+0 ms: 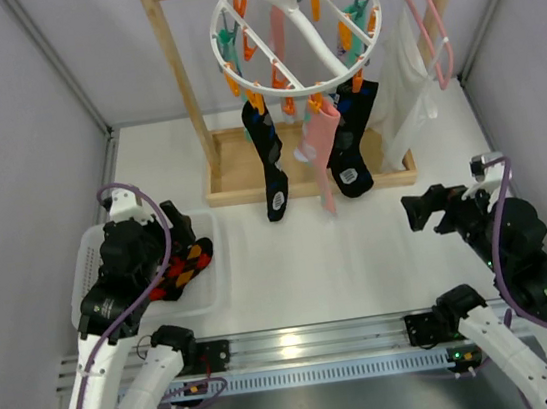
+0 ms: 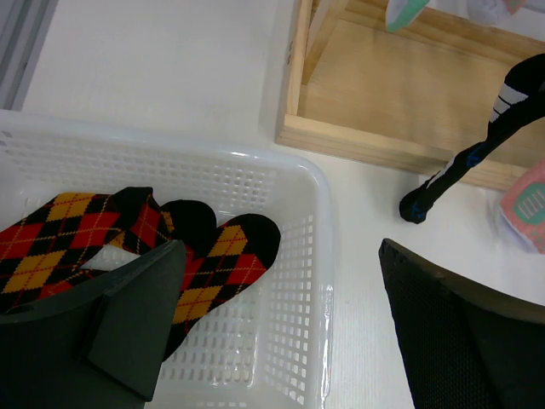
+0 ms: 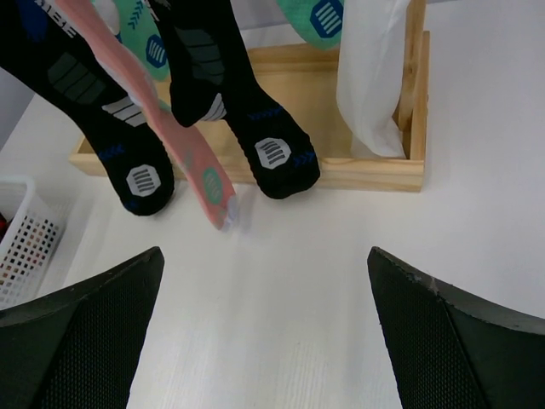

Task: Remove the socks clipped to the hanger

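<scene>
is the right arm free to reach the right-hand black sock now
Probably yes: the right gripper is open and faces the black sock across bare table; the white cloth hangs off to one side.

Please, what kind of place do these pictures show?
Probably a robot test cell staged as a laundry corner: plain grey panel walls around a white table, and a wooden rack frame carrying a white round plastic ring hanger with socks clipped on.

Your top view looks down from behind; both wrist views sit low, facing forward, sharing its socks (image 3: 272,153).
</scene>
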Action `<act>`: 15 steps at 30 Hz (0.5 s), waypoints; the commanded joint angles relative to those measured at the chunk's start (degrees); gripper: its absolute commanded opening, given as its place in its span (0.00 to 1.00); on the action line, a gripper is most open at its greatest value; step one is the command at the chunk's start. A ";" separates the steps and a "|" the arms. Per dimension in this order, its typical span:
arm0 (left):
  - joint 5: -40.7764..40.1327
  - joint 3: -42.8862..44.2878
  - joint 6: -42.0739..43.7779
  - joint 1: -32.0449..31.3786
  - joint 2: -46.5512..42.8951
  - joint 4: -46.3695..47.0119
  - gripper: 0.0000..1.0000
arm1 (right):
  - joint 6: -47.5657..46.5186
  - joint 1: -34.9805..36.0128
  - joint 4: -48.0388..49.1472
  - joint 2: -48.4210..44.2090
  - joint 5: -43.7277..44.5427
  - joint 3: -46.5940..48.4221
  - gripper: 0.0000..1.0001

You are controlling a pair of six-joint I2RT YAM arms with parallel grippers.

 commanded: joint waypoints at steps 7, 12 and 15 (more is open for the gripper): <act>-0.64 -0.31 -0.52 -0.10 -0.80 2.72 0.99 | 3.42 0.58 12.64 0.25 -5.59 -6.49 0.99; -0.37 -0.40 -0.61 -0.19 -1.06 2.72 0.99 | 6.66 0.49 31.00 7.34 -19.71 -11.59 1.00; -0.11 -0.40 -0.69 -0.19 -1.24 2.72 0.99 | 6.85 0.49 41.65 14.80 -27.37 -13.62 0.99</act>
